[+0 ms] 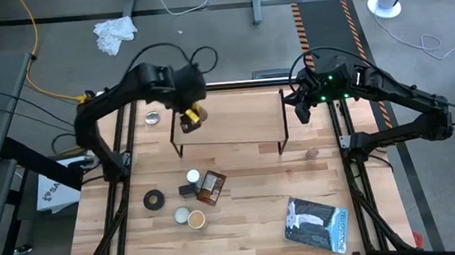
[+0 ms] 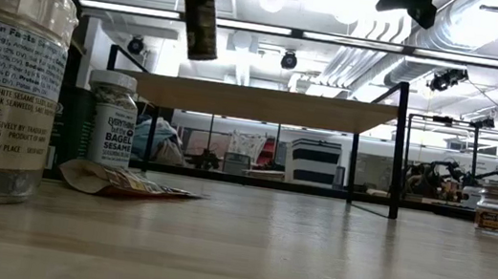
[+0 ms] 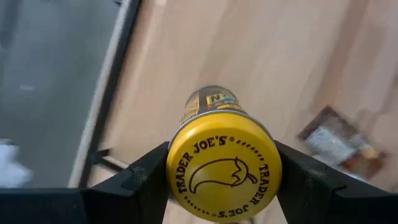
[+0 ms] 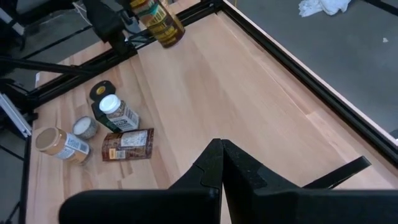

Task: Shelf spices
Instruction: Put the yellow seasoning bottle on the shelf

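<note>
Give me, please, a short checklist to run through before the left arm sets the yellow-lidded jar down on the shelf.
1. Grip: the left gripper clamps the yellow-lidded jar at its lid, a finger on each side. Ok.
2. Height: in the low view the jar hangs above the shelf plank. Ok.
3. Position: from above, the jar is over the shelf's left end, close to the edge. Cannot tell if fully inside.
4. Jar upright: it hangs tilted in the low view. Not ok.
5. Landing spot: the plank top looks bare. Ok.
6. Other arm: the right gripper waits shut at the shelf's right end, away from the jar. Ok.
</note>
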You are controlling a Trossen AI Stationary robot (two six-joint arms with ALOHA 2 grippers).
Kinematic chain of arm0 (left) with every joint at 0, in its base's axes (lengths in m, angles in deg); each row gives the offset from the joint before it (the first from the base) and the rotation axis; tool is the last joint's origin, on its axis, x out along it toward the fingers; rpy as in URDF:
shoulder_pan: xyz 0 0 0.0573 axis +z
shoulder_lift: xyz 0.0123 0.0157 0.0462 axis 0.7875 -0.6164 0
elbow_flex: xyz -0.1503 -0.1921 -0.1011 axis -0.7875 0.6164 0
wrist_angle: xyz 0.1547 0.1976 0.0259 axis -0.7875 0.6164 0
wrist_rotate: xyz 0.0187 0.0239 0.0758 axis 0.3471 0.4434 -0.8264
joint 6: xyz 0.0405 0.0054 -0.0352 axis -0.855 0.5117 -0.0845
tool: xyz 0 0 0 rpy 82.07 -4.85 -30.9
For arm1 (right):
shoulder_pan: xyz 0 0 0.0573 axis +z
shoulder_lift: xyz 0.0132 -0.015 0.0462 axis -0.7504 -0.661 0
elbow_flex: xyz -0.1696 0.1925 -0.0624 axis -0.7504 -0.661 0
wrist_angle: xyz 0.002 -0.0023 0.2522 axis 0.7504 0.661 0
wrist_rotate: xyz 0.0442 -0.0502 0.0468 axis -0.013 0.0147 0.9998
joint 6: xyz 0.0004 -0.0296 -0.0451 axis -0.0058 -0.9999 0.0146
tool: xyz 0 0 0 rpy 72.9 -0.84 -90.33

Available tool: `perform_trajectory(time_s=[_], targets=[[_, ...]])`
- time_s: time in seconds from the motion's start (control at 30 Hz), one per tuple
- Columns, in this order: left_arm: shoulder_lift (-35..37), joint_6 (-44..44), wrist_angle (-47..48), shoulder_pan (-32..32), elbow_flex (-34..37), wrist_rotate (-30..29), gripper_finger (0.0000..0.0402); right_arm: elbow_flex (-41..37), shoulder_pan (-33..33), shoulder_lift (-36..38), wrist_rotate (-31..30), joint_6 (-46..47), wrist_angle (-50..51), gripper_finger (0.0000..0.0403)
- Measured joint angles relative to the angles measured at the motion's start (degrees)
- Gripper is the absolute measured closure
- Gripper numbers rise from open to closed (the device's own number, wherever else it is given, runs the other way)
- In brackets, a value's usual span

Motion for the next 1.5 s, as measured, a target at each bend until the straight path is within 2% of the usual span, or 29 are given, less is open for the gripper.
perform_trajectory(time_s=[0.2, 0.27, 0.43, 0.57, 0.83, 1.03, 1.3, 1.5], targets=[[-3.08, 5.35, 1.18, 3.52, -2.01, 2.33, 0.0175, 0.0, 0.02, 0.02, 0.0, 1.0, 0.0, 0.0402], [-2.96, 9.75, 1.08, 4.65, -2.01, 1.18, 0.0175, 0.0, 0.0, -0.03, -0.02, 1.01, 0.0, 0.0402], [-2.24, 22.94, 0.97, 6.89, -0.8, 2.99, 0.0174, 0.0, 0.0, -0.04, -0.02, -0.05, 0.0, 0.0402], [-1.89, 29.82, 0.99, 6.82, 0.3, 3.1, 0.0174, 0.0, -0.02, -0.02, -0.3, -1.23, -0.13, 0.0402], [0.63, 33.25, 1.12, 5.66, 7.94, -1.52, 0.0174, 0.0, -0.02, -0.02, -0.46, -2.3, -0.13, 0.0402], [3.26, 35.05, 1.12, 5.86, 13.85, -1.4, 0.0173, 0.0, -0.02, -0.02, -0.49, -4.67, -0.13, 0.0402], [3.61, 33.81, 1.05, 5.8, 14.63, -1.29, 0.0143, 0.0, -0.02, -0.02, -0.48, -6.17, -0.13, 0.0402], [3.61, 33.14, 0.85, 5.8, 14.27, -1.44, 0.0137, 0.0, -0.02, -0.02, -0.45, -7.7, -0.13, 0.0402]])
